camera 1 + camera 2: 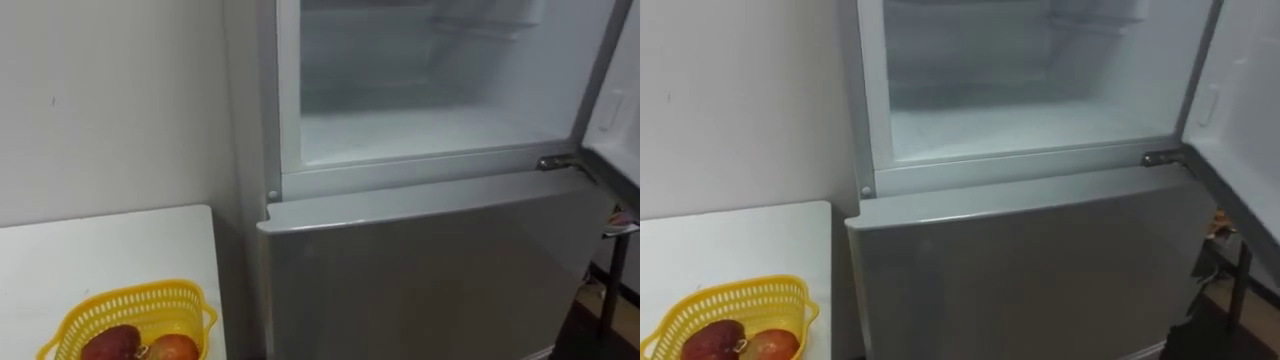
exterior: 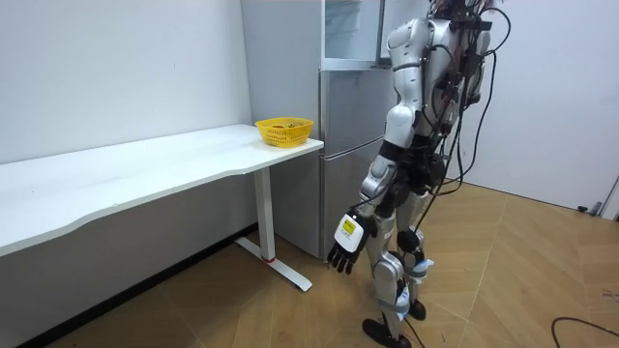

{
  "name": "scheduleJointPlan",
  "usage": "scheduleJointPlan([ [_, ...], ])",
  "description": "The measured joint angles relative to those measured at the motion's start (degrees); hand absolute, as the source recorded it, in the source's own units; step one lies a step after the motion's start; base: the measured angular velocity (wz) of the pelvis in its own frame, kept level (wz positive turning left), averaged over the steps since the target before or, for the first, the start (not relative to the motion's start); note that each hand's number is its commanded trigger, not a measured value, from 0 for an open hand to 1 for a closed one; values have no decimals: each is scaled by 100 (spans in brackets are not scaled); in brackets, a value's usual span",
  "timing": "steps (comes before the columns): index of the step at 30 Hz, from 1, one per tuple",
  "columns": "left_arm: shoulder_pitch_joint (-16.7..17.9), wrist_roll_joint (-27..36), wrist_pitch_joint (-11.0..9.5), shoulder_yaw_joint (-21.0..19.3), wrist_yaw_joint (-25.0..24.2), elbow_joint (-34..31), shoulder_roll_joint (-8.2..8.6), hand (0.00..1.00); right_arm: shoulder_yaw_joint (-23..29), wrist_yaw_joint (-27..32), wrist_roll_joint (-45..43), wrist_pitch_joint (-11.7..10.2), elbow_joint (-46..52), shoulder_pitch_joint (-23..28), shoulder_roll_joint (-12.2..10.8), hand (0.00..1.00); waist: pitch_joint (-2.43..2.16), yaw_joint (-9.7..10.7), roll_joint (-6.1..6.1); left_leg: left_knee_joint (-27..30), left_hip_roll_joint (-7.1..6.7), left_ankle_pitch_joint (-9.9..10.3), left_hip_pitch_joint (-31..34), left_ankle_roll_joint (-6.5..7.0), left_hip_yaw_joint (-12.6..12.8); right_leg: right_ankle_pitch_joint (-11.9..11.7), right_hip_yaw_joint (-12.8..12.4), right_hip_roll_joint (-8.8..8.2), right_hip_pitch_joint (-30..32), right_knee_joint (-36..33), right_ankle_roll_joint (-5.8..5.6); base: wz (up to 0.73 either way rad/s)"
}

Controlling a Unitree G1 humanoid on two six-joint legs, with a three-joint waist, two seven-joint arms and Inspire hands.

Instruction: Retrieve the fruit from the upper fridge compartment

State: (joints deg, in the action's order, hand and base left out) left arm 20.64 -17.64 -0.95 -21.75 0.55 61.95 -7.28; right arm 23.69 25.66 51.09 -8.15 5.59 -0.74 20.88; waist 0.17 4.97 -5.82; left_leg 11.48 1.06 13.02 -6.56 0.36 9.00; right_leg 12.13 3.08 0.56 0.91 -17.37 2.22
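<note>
Hanging slack and empty at the robot's side, the left hand (image 2: 345, 253) is well apart from the open upper fridge (image 1: 440, 60), whose shelf (image 1: 420, 132) looks bare, so retrieval seems done and the door (image 1: 615, 110) wants shutting next, while two roundish fruits (image 1: 110, 343), with no clear long axis, lie in the yellow basket (image 1: 130, 303) on the tabletop (image 1: 100, 245).

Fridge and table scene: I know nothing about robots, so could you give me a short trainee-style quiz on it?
1. True or false: the upper fridge compartment stands open.
2. The yellow basket sits: A) on the white table; B) in the fridge; C) on the floor.
3. Fill in: the left robot hand, hanging by the thigh, holds ____.
Key: 1 true; 2 A; 3 nothing.
</note>
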Motion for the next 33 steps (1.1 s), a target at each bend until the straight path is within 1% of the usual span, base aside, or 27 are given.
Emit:
scheduleJointPlan([
  [1, -5, 7, -15, 16, -3, 7, -9, 0, -37, -18, 18, 64, 114, -13, 0, 0, -7, -116, -50, 8, 5, -5, 1, -8, -5, -25, -3, 7, 5, -12, 43, 3],
  [2, -6, 10, -34, 30, -3, 8, -28, 0, -36, -18, 11, 73, 237, -16, 2, 0, -9, -179, -84, 16, 11, -6, 0, -10, -18, -27, 6, 13, -5, -10, 48, 5],
  [3, -1, 10, -64, 93, 0, 14, -93, 0, -49, -35, -3, 53, 482, -61, 3, 0, -8, -287, -161, 36, 32, -11, -1, -21, -42, -46, 37, 31, -56, 49, 75, 18],
  [4, -1, 10, -65, 179, 4, 29, -178, 0, -46, -136, -4, -18, 632, -135, 3, 0, -6, -372, -239, 49, 57, -21, -4, -39, -106, -98, 109, 55, -161, 188, 95, 29],
  [5, 0, 9, -62, 238, 6, 32, -222, 0, -45, -207, -6, -73, 682, -183, 4, 0, -5, -380, -184, 72, 70, -23, 2, -43, -158, -128, 174, 60, -232, 277, 101, 40],
  [6, 13, 10, -54, 356, 13, 39, -269, 0, -69, -357, -15, -123, 767, -295, 13, 0, -4, -417, -250, 90, 86, -22, 0, -47, -227, -170, 231, 71, -331, 398, 107, 33],
  [7, 12, 9, -44, 410, 15, 40, -274, 0, -89, -399, -24, -125, 834, -335, 20, 0, -4, -456, -263, 97, 89, -19, 0, -52, -261, -181, 275, 73, -365, 432, 108, 35],
  [8, 6, 6, -29, 513, 16, 43, -264, 0, -72, -375, -179, -136, 857, -354, 16, 0, -5, -510, -269, 105, 90, -10, 4, -62, -317, -209, 354, 69, -439, 517, 104, 25],
  [9, 7, 6, -22, 525, 13, 52, -222, 0, -89, -453, -258, -142, 858, -359, 16, 0, -5, -558, -242, 104, 87, 2, 17, -57, -354, -231, 390, 68, -498, 577, 91, 30],
  [11, -13, -6, 5, 526, 15, 56, -217, 0, -140, -600, -348, -142, 875, -360, 16, 0, -5, -594, -201, 70, 61, 16, 43, -51, -442, -228, 426, 56, -505, 565, 81, 19],
  [13, -49, -5, 73, 525, 34, 60, -225, 0, -251, -783, -408, -141, 947, -410, 17, 0, -16, -697, -103, 33, 54, 15, 61, -49, -449, -226, 430, 53, -513, 565, 77, 5],
  [15, -53, 1, 95, 525, 46, 61, -223, 0, -348, -910, -454, -133, 947, -502, 18, 0, -13, -705, -32, 27, 53, 11, 79, -49, -456, -229, 478, 48, -524, 563, 77, 7],
  [16, -27, 3, 104, 525, 54, 58, -211, 0, -387, -884, -612, -230, 1013, -490, -1, 0, -24, -692, 2, 26, 52, 11, 85, -49, -465, -229, 489, 45, -524, 569, 76, 7],
  [17, 5, 3, 106, 525, 56, 58, -197, 0, -398, -904, -632, -228, 1039, -492, 0, 0, -32, -682, 16, 27, 51, 11, 84, -49, -462, -229, 488, 43, -523, 573, 76, 0],
  [19, 12, 2, 137, 522, 57, 44, -185, 0, -395, -985, -638, -223, 1043, -492, 4, 0, -18, -629, 59, 26, 52, 9, 89, -49, -450, -226, 480, 40, -498, 577, 77, -4],
  [23, 8, 2, 133, 523, 81, -5, -171, 0, -394, -1033, -643, -227, 1043, -492, 4, 0, -20, -621, 65, 21, 53, 9, 72, -49, -437, -199, 468, 41, -500, 584, 72, 0],
  [25, 13, 3, 133, 523, 126, -3, -155, 0, -394, -1058, -637, -198, 1042, -493, 4, 0, 5, -625, 78, 4, 53, 9, 0, -49, -433, -195, 449, 46, -513, 633, 69, 0],
  [26, 14, 1, 134, 522, 134, -1, -153, 0, -388, -1064, -637, -191, 1042, -492, 4, 0, -1, -625, 71, 0, 53, 9, -8, -49, -433, -195, 450, 48, -527, 652, 68, 0],
  [27, 16, 1, 135, 522, 167, 3, -143, 0, -375, -1071, -644, -177, 1037, -492, 4, 0, 15, -617, 90, -9, 52, 10, -10, -49, -438, -193, 459, 48, -552, 663, 65, 4],
  [28, 18, -1, 136, 522, 183, 4, -131, 0, -362, -1068, -687, -174, 1023, -492, 4, 0, 10, -601, 79, -15, 48, 11, -21, -49, -448, -189, 474, 46, -565, 666, 59, 5],
  [30, 16, -1, 136, 519, 184, 3, -128, 0, -342, -1002, -779, -163, 1015, -488, 4, 0, 17, -533, 79, -19, 43, 11, -21, -49, -475, -190, 502, 49, -581, 676, 59, 8],
  [32, 11, 0, 136, 512, 208, 2, -129, 0, -260, -866, -1072, -96, 1013, -485, 4, 0, 4, -498, 46, -22, 36, 10, -8, -49, -510, -190, 526, 44, -588, 662, 59, 8],
  [33, 10, -1, 135, 513, 274, 5, -125, 0, -166, -717, -1358, -55, 988, -484, 4, 0, -2, -502, 35, -23, 34, 10, -6, -49, -510, -190, 526, 45, -588, 664, 59, 4],
])
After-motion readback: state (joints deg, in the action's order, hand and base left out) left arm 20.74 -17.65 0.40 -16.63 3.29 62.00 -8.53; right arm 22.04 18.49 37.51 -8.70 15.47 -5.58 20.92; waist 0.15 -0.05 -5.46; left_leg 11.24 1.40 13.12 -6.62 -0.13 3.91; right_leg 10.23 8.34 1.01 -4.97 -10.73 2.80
